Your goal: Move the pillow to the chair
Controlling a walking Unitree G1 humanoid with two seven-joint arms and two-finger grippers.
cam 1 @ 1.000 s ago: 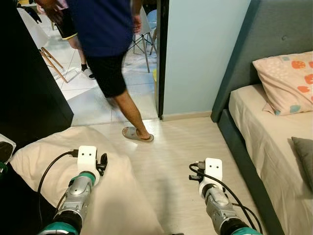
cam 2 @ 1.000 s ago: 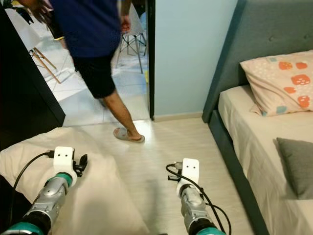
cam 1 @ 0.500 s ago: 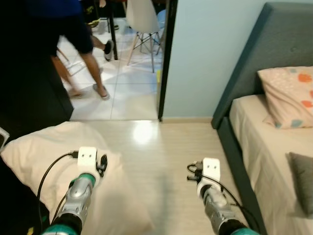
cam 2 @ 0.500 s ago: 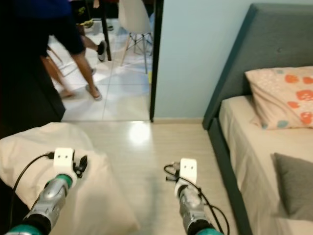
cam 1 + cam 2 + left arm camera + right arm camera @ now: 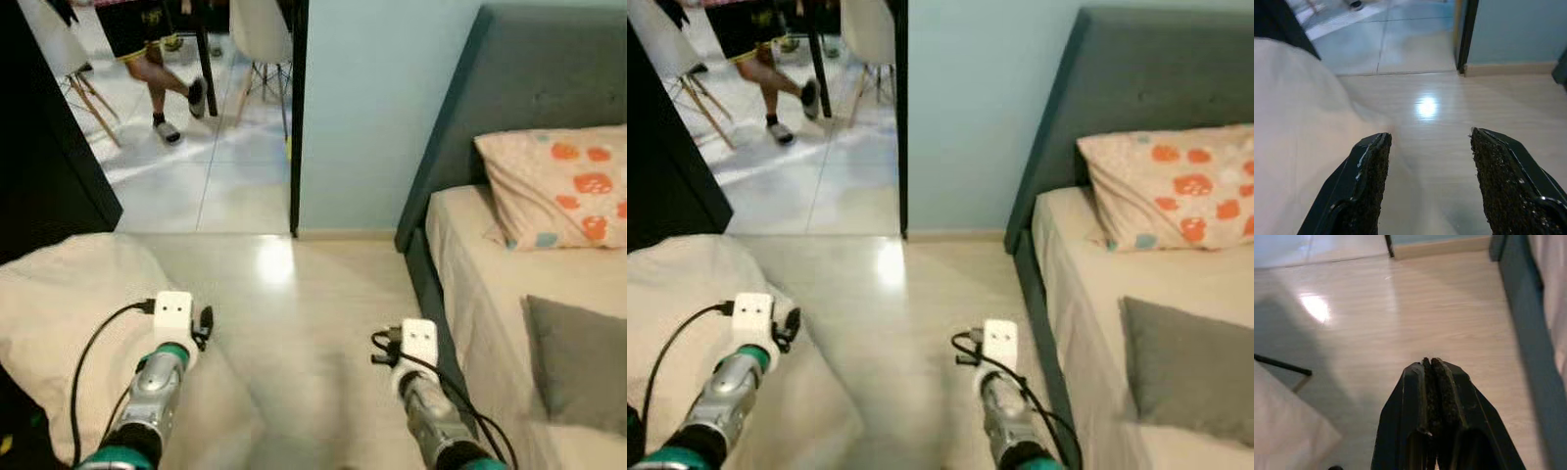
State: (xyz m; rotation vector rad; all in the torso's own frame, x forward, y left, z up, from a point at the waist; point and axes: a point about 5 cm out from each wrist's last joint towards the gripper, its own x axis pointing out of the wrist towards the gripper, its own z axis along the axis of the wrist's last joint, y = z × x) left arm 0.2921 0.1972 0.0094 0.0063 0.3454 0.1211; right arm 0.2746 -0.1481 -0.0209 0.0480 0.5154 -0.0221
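Nearest, the left gripper [image 5: 1425,186] hangs with fingers spread above the cream pillow [image 5: 69,323] lying at the robot's left. The right gripper [image 5: 1432,382] has fingers pressed together over bare floor beside the bed [image 5: 470,264]. Beyond the doorway stands a white chair [image 5: 260,24], a person's legs [image 5: 157,83] beside it.

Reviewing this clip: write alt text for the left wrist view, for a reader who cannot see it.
The left gripper is open, its two black fingers spread apart above a pale wooden floor with a bright light glare. A large cream pillow lies beside one finger, and beyond it a dark door frame leads to a tiled room.
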